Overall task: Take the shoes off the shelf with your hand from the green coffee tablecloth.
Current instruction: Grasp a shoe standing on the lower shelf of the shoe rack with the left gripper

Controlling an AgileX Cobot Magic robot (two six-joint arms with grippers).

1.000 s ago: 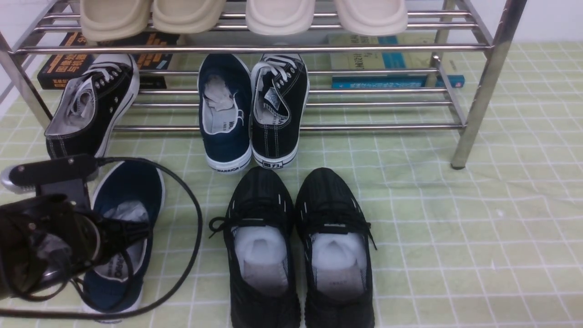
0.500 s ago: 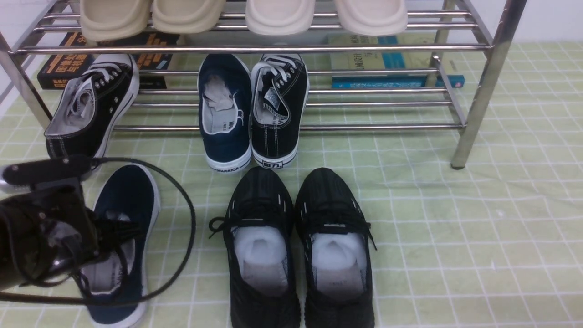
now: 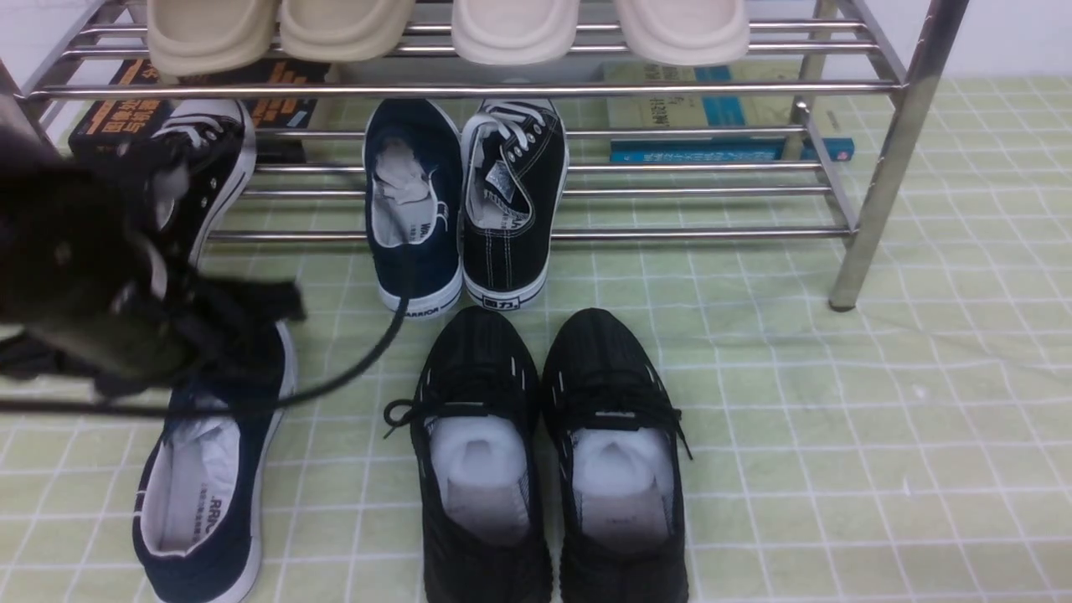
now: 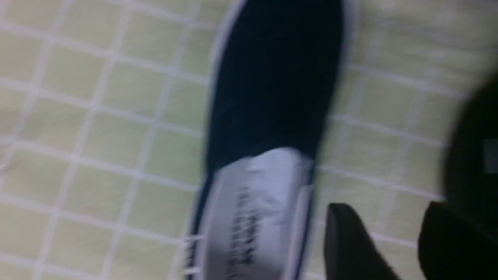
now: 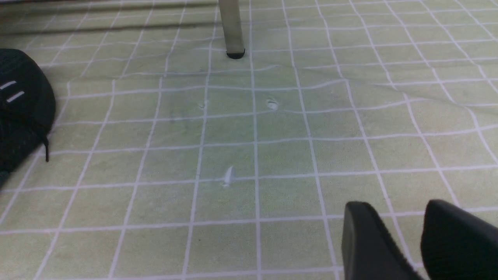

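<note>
Navy slip-ons (image 3: 413,209) were split up in the front view: one sat on the lower tier of the chrome shelf (image 3: 888,159) near the far edge, heel overhanging the front rail, touching a black white-laced sneaker (image 3: 511,209) on its right. The other slip-on (image 3: 201,494) lay flat on the green checked tablecloth (image 3: 837,419) at the near-left corner, toe pointing to the far edge. Above its toe hung the left gripper (image 3: 209,322), a blurred black mass with a looping cable, in front of a second laced sneaker (image 3: 209,159). A pair of black mesh sneakers (image 3: 553,452) stood at the middle of the near edge. In the left wrist view, the left gripper (image 4: 397,252) had its fingers (image 4: 346,241) spread with only cloth between them, just beside the slip-on (image 4: 272,97) and not touching it. In the right wrist view, the right gripper (image 5: 418,241) was likewise parted and empty over bare tablecloth (image 5: 233,136), with a shelf leg (image 5: 231,27) ahead and one mesh sneaker (image 5: 19,109) off to the side.
</note>
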